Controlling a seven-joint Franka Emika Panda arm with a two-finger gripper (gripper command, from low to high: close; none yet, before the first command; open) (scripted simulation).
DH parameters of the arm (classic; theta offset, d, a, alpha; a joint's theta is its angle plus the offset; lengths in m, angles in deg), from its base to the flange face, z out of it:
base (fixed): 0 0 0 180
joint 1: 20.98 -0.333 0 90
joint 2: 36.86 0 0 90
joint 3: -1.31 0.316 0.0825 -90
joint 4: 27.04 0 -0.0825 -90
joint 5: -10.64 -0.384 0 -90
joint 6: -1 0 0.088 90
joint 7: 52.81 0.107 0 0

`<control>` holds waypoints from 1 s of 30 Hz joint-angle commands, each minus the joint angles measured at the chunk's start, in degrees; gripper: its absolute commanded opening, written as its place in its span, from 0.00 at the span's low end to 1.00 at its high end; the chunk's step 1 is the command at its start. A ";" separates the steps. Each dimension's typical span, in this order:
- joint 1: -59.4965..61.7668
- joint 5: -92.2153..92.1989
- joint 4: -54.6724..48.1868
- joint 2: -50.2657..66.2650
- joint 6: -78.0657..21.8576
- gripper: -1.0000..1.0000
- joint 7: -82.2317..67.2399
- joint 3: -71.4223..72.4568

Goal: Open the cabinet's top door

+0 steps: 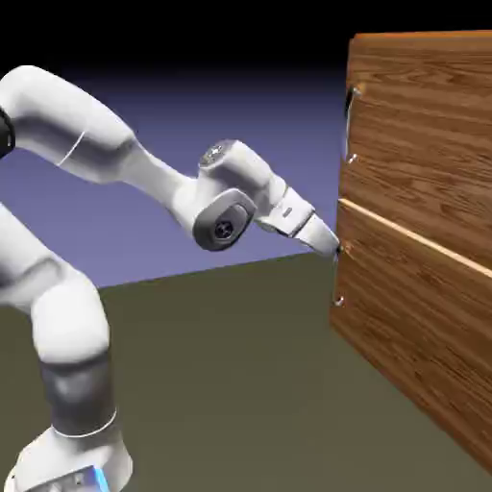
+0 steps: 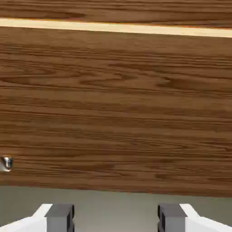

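Observation:
The cabinet (image 1: 384, 40) of brown wood stands at the exterior view's right. Its top door (image 1: 423, 115) lies flush, with a short silver handle (image 1: 351, 125) on its left edge. My gripper (image 1: 335, 248) is well below that handle, at the left edge of the lower door (image 1: 413, 327), just under the pale seam (image 1: 404, 231) between the doors. In the hand view the gripper (image 2: 115, 218) is open, its grey fingertips (image 2: 60, 216) wide apart with nothing between them. Wood grain fills that view, with the pale seam (image 2: 118, 28) near the top.
The lower door's own handle (image 1: 338, 279) sits right by my fingertips; a silver bit (image 2: 5, 163) shows at the hand view's left edge. The grey-brown floor (image 1: 240, 384) stretches under the arm, and a strip of it (image 2: 113, 199) shows below the wood.

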 commanded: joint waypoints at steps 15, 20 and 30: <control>16.55 -37.39 -13.17 -3.65 1.76 0.50 -26.15 17.48; 22.07 -49.85 -17.56 -4.87 2.35 0.50 -34.87 23.30; 33.10 -74.77 -26.34 -7.30 3.53 0.50 -52.30 34.95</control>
